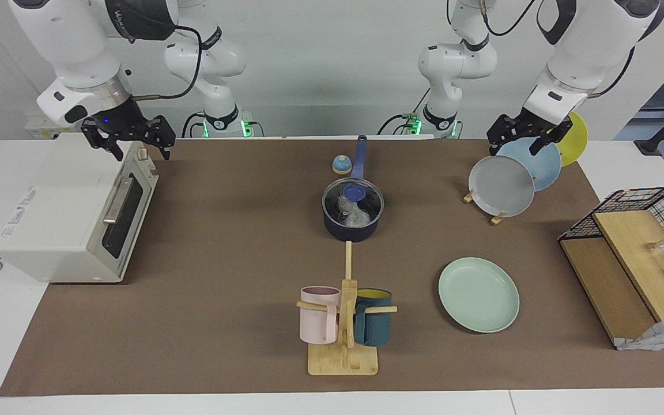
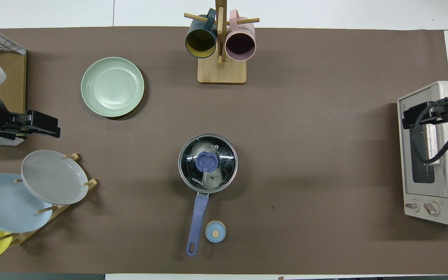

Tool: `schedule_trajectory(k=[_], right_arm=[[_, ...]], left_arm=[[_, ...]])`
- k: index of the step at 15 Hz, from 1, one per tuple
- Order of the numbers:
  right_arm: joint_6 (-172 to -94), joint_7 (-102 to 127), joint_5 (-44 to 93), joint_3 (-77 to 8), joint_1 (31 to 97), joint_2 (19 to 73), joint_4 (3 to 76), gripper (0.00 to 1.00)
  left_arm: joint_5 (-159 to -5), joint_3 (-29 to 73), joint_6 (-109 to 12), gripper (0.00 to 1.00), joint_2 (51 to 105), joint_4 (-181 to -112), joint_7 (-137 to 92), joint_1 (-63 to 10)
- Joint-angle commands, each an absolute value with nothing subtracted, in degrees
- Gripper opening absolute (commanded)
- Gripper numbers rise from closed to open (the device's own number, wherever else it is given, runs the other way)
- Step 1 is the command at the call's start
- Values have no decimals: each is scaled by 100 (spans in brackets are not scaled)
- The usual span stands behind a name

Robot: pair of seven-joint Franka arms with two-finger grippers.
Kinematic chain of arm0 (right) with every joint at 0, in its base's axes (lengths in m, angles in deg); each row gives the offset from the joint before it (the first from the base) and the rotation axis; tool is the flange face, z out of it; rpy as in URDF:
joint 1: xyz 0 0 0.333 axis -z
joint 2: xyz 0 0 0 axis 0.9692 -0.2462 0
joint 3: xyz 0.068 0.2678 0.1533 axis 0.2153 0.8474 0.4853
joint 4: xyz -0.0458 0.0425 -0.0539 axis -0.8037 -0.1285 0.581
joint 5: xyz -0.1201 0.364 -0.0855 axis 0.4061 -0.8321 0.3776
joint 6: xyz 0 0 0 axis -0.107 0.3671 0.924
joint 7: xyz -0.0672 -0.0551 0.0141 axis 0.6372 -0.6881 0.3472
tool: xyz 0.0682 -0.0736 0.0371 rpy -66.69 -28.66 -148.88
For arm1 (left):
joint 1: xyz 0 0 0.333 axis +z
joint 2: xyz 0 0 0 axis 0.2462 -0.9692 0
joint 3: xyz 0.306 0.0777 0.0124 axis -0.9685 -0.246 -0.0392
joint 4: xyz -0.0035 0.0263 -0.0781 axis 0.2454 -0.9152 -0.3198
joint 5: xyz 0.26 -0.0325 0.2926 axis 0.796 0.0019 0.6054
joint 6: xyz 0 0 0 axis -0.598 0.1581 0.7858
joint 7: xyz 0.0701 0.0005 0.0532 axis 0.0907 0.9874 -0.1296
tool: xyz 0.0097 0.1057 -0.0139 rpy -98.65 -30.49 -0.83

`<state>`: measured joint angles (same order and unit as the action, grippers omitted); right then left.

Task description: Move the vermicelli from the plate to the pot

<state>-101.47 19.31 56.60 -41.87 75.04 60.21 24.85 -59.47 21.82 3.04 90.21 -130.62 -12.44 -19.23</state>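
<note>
Glassy whitish vermicelli (image 2: 212, 179) tangle sits in the navy pot (image 1: 350, 226) under a glass lid (image 2: 208, 162). Round mint plate (image 2: 112, 86) is bare, lying farther from me than the pot. Two mugs hang on the wooden rack (image 2: 221, 70). Brown mat (image 2: 309, 155). My left gripper (image 1: 519, 137) hangs over the plate stand, my right gripper (image 1: 130, 137) over the toaster oven (image 1: 72, 210), both with fingers spread.

The worktop (image 1: 222, 259) is covered in plain brown; its margins are white. The plate (image 1: 478, 294) is pale mint green. The pot (image 1: 353, 216) is dark navy with a blue handle and a blue lid knob; the vermicelli (image 1: 353, 212) inside is translucent white. On the rack, upper right of the facing view, the plates are grey (image 1: 501, 186), light blue (image 1: 534, 164) and yellow (image 1: 574, 138). The mugs are pink (image 1: 319, 314) and dark teal (image 1: 373, 317).
</note>
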Motion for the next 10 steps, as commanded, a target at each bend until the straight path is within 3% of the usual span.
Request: schedule_trajectory(k=[1,10], right_arm=[[-10205,1854,5425,-4103,7583,6123,2602,100],[-10100,1951,5362,-4103,7531,6158,2619,100]], left_arm=[[-5819,2218,423,100,9057,-13015,-1252,-1882],[-5819,2218,423,100,9057,-13006,-1252,-1882]])
